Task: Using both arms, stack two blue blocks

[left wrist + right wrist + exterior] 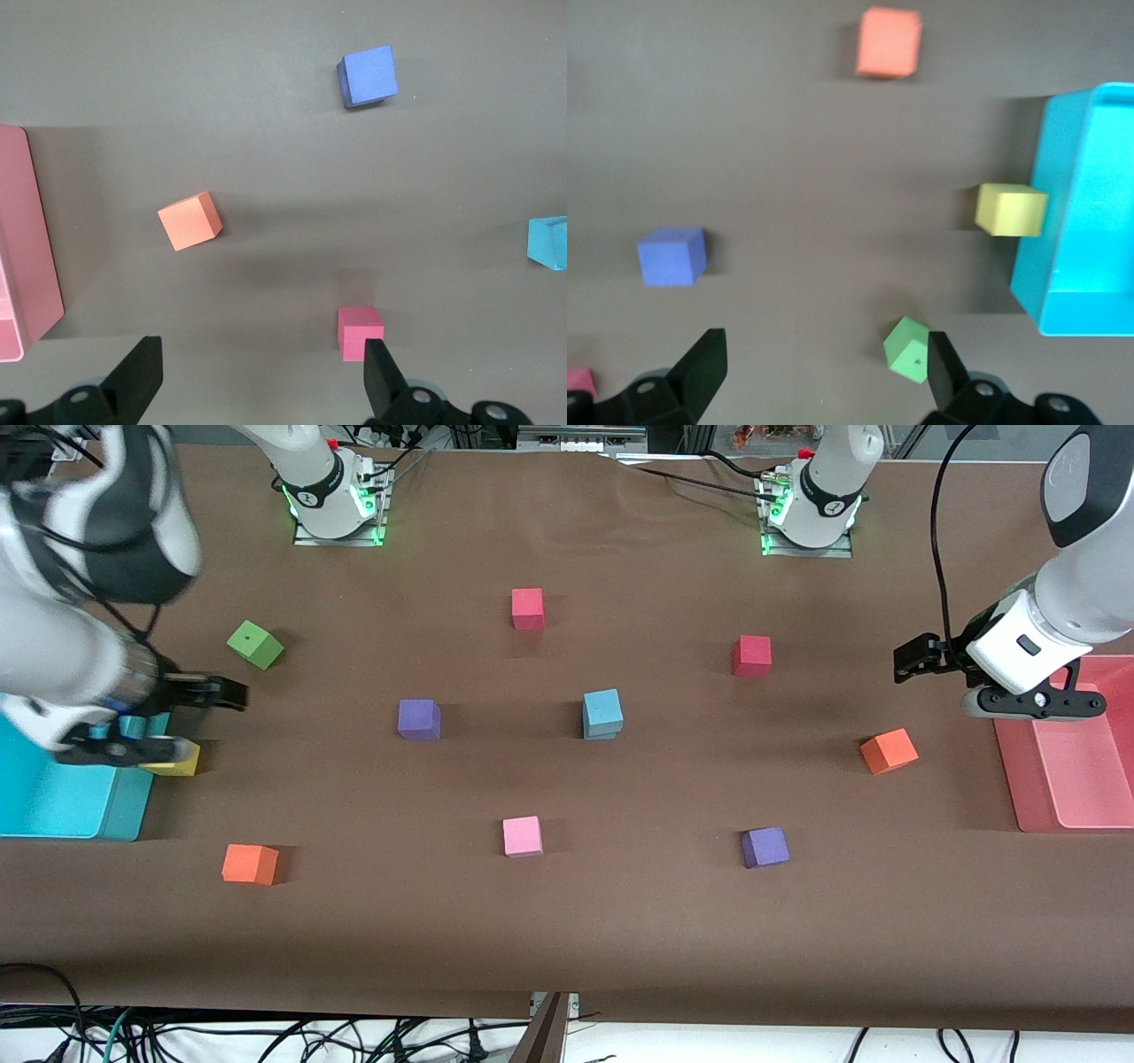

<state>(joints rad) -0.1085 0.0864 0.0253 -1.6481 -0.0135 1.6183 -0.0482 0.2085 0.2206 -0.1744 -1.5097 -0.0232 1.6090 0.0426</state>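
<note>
Two light blue blocks stand stacked in the middle of the table: the top one (602,707) sits on the lower one (599,734), of which only a thin edge shows. One edge of the stack shows in the left wrist view (549,242). My left gripper (908,660) (261,372) is open and empty, in the air toward the left arm's end, near the pink tray (1063,779). My right gripper (226,691) (824,363) is open and empty, in the air toward the right arm's end, near the cyan bin (53,802).
Loose cubes lie around: green (255,644), yellow (182,760), two orange (250,864) (888,750), two purple (418,718) (765,847), two red (527,607) (751,654), pink (522,836). The cyan bin (1085,221) and pink tray (22,257) stand at the table's ends.
</note>
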